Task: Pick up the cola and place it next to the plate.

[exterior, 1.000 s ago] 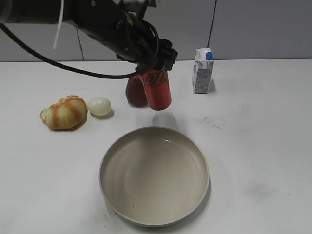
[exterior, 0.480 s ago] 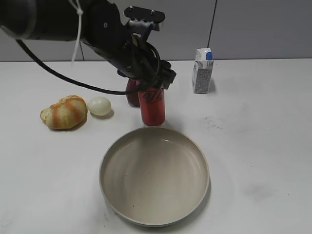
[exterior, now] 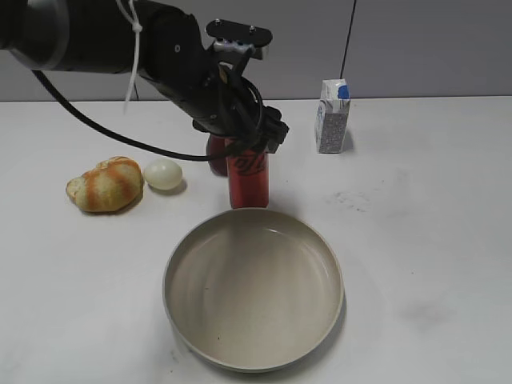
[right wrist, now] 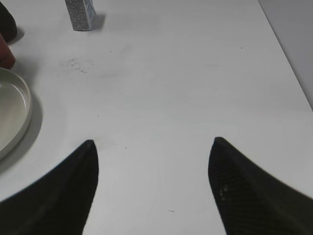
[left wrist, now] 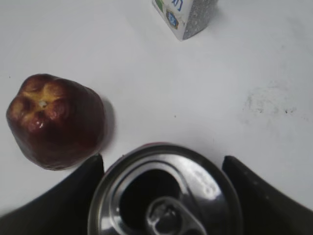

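Note:
The cola is a red can with black script. It stands upright, its base just behind the far rim of the plate, a wide beige-grey dish at the front centre. My left gripper is opening around the can's upper part. In the left wrist view the silver top of the cola sits between the two fingers of the left gripper. My right gripper is open and empty over bare table; the plate's rim and a sliver of the cola show at its left.
A dark red pear-shaped fruit stands just behind the can, left of it in the left wrist view. A small milk carton stands at the back right. A bread roll and a pale egg lie at the left.
My left gripper has carried the cola down and toward the plate. The can went from tilted and raised to upright by the plate's far rim.

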`<action>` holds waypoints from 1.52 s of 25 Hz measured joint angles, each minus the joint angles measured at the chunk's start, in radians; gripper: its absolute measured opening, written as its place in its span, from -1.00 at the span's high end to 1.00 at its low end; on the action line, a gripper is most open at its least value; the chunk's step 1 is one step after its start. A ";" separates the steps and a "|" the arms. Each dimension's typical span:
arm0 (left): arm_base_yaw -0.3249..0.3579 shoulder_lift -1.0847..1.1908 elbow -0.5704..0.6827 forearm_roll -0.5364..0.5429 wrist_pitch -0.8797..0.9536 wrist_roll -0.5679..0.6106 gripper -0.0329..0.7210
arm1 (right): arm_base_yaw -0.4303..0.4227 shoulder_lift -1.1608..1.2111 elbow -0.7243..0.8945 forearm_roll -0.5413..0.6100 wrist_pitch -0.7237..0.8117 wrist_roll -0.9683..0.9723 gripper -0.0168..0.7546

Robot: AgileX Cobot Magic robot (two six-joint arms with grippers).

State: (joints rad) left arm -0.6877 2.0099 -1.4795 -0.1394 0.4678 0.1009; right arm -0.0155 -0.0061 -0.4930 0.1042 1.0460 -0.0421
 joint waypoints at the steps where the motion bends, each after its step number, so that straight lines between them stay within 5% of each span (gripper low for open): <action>1: 0.000 0.000 0.000 -0.002 0.007 0.000 -0.62 | 0.000 0.000 0.000 0.000 0.000 0.000 -0.43; 7: -0.002 -0.002 0.000 -0.003 0.018 0.000 -0.86 | 0.000 0.000 0.000 0.000 0.000 0.000 -0.43; 24: 0.020 -0.188 -0.315 0.089 0.444 0.000 -0.84 | 0.000 0.000 0.000 0.000 0.000 0.000 -0.43; 31: 0.222 -0.264 -0.319 0.102 0.703 0.000 -0.74 | 0.000 0.000 0.000 0.000 0.000 0.000 -0.43; 38: 0.381 -0.357 -0.257 0.077 0.745 -0.007 -0.65 | 0.000 0.000 0.000 0.000 0.000 0.000 -0.43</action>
State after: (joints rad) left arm -0.3069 1.6530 -1.7363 -0.0620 1.2129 0.0941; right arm -0.0155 -0.0061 -0.4930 0.1042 1.0460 -0.0421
